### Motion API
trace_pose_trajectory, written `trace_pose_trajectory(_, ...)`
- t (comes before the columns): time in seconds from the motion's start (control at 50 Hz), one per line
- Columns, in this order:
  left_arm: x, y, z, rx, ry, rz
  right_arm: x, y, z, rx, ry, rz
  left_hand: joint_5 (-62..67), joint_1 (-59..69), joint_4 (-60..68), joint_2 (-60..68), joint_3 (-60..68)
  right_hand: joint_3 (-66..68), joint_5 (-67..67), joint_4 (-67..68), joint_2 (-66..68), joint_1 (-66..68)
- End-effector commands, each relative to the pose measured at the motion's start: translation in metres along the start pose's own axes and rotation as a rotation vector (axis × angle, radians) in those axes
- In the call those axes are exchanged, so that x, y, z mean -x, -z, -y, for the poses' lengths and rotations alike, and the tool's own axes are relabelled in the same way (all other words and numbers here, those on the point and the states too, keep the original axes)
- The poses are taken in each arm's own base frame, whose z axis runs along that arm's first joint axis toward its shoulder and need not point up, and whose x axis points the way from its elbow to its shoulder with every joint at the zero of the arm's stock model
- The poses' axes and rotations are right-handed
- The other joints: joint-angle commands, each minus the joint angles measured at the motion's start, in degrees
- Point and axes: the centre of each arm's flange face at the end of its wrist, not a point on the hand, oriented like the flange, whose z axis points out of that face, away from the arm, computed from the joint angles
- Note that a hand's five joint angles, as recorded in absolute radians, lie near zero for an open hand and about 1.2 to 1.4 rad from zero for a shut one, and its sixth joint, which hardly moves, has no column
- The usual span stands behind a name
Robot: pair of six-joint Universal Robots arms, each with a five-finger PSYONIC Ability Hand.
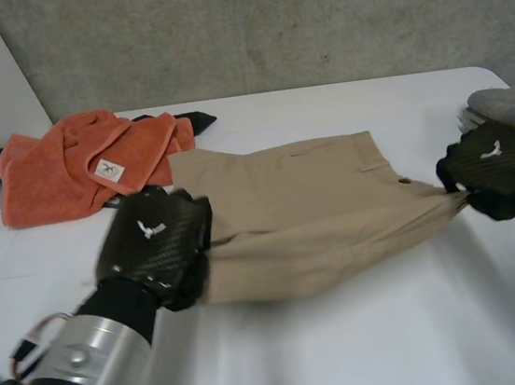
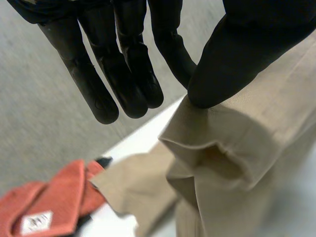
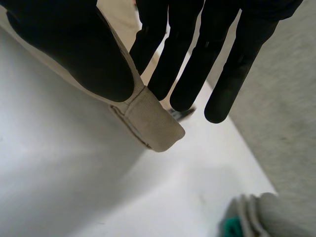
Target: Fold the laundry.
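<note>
Holding tan shorts (image 1: 307,210) taut beside orange towel (image 1: 58,175), we pinched opposite ends in left hand (image 1: 156,242) and right hand (image 1: 496,163); we judged the fold-over due next.

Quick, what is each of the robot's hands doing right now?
Left hand: shut, pinching the beige shorts at a leg hem.
Right hand: shut, pinching their waist end.

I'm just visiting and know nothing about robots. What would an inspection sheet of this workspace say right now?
Surface: white table.
Job's things: tan shorts stretched between both hands; orange towel crumpled at far left.
Clutter: dark cloth under the towel; grey folded cloth at right edge.
Hands: left hand pinches a leg hem; right hand pinches the waistband corner.
Cables: nothing seen on the table.
Surroundings: grey concrete wall behind.
</note>
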Motion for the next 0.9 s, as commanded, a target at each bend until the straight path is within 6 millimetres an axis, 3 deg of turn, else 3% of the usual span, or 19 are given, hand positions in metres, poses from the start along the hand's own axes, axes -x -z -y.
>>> trace_pose_trajectory(0.02,0.018,0.021,0.059,-0.149,0.013,0.032,-0.019,0.045,0.057,-0.066,0.059,-0.092,12.6,15.3,11.5,11.5,11.9,12.1,12.2,11.5,12.5,20.2)
trace_pose_trajectory(0.06,0.021,0.024,0.072,-0.181,0.017,0.038,-0.026,0.054,0.072,-0.101,0.056,-0.126,12.6,15.3,11.5,11.5,11.9,12.1,12.2,11.5,12.5,20.2)
trace_pose_trajectory(0.14,0.020,0.021,0.074,-0.182,0.012,0.017,-0.028,0.057,0.078,-0.134,0.000,-0.131,12.6,15.3,11.5,11.5,11.9,12.1,12.2,11.5,12.5,20.2)
trace_pose_trajectory(0.2,0.013,0.009,0.058,-0.125,-0.002,-0.011,-0.027,0.050,0.071,-0.117,-0.028,-0.116,12.6,15.3,11.5,11.5,11.9,12.1,12.2,11.5,12.5,20.2)
trace_pose_trajectory(0.28,0.008,-0.017,0.028,-0.015,-0.025,-0.024,-0.022,0.024,0.049,-0.056,-0.075,-0.050,12.6,15.3,11.5,11.5,11.9,12.1,12.2,11.5,12.5,20.2)
trace_pose_trajectory(0.38,0.023,-0.079,-0.002,0.019,-0.061,0.051,-0.012,-0.014,0.026,0.035,-0.106,0.004,12.6,15.3,11.5,11.5,11.9,12.1,12.2,11.5,12.5,20.2)
trace_pose_trajectory(0.52,0.026,-0.152,-0.012,-0.066,-0.149,0.078,-0.021,-0.066,0.002,0.093,-0.060,-0.117,12.6,15.3,11.5,11.5,11.9,12.1,12.2,11.5,12.5,20.2)
trace_pose_trajectory(0.6,0.027,-0.199,-0.028,-0.087,-0.204,0.084,-0.022,-0.092,-0.007,0.077,-0.037,-0.167,12.6,15.3,11.5,11.5,11.9,12.1,12.2,11.5,12.5,20.2)
trace_pose_trajectory(0.76,0.031,-0.257,-0.062,-0.123,-0.264,0.112,-0.001,-0.149,-0.009,-0.049,0.022,-0.194,12.6,15.3,11.5,11.5,11.9,12.1,12.2,11.5,12.5,20.2)
trace_pose_trajectory(0.84,0.031,-0.273,-0.074,-0.140,-0.282,0.122,0.001,-0.173,-0.017,-0.114,0.037,-0.237,12.6,15.3,11.5,11.5,11.9,12.1,12.2,11.5,12.5,20.2)
trace_pose_trajectory(0.86,0.030,-0.275,-0.077,-0.139,-0.282,0.120,0.001,-0.178,-0.019,-0.122,0.038,-0.253,12.6,15.3,11.5,11.5,11.9,8.7,8.7,8.0,9.1,16.8)
trace_pose_trajectory(0.88,0.030,-0.276,-0.078,-0.140,-0.283,0.121,0.001,-0.182,-0.022,-0.123,0.040,-0.261,12.6,15.3,11.5,11.5,11.9,-17.3,-17.3,-18.0,-16.9,-9.2)
trace_pose_trajectory(0.9,0.029,-0.276,-0.079,-0.144,-0.283,0.119,0.001,-0.185,-0.023,-0.125,0.041,-0.273,-10.2,-7.4,-11.3,-11.3,-10.9,-44.9,-44.9,-45.6,-44.5,-36.8)
